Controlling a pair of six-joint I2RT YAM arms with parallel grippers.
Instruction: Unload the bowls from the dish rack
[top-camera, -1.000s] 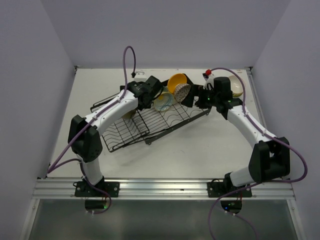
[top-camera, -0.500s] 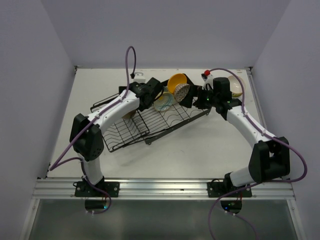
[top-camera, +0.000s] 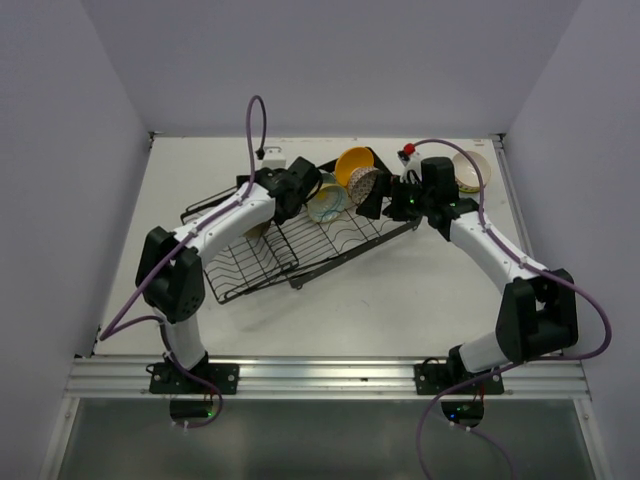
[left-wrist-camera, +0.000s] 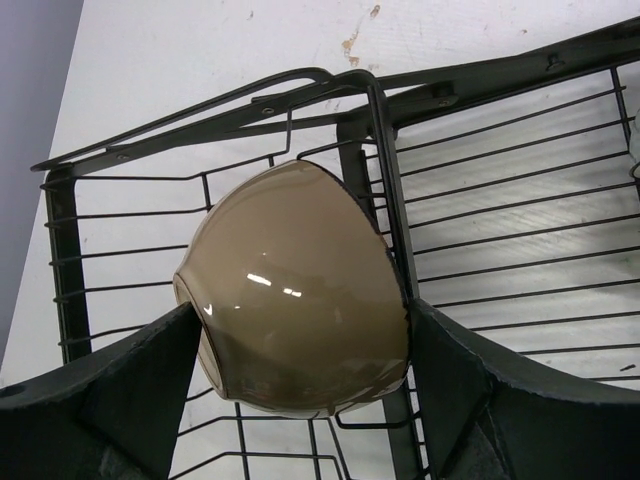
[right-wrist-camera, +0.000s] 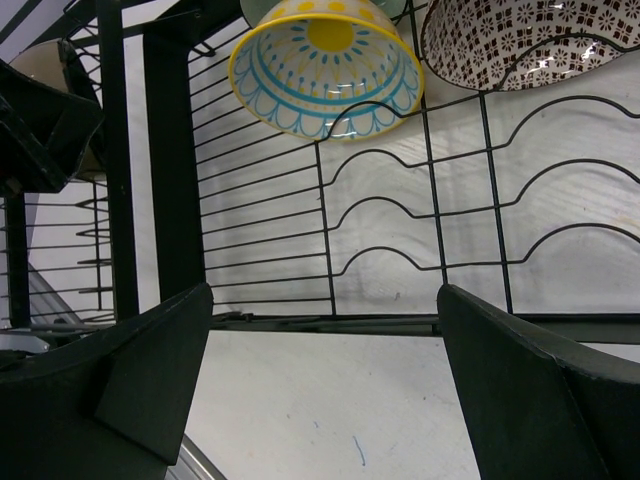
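The black wire dish rack (top-camera: 262, 268) lies askew mid-table. My left gripper (top-camera: 297, 190) is over its raised basket end, and its fingers (left-wrist-camera: 120, 390) press both sides of a glossy beige bowl (left-wrist-camera: 300, 310) lying on its side on the rack wires (left-wrist-camera: 500, 200). My right gripper (top-camera: 380, 200) is open and empty at the rack's right edge (right-wrist-camera: 400, 230). Ahead of it, a yellow bowl with blue lines (right-wrist-camera: 325, 65) and a brown-speckled bowl (right-wrist-camera: 530, 40) lean in the rack. An orange-yellow bowl (top-camera: 353, 163) stands behind them.
A pale bowl (top-camera: 470, 170) sits on the table at the far right, next to my right gripper. The side walls stand close on both sides.
My right arm has moved left toward the rack, uncovering the pale bowl at the far right. My left gripper has shifted only slightly over the basket end.
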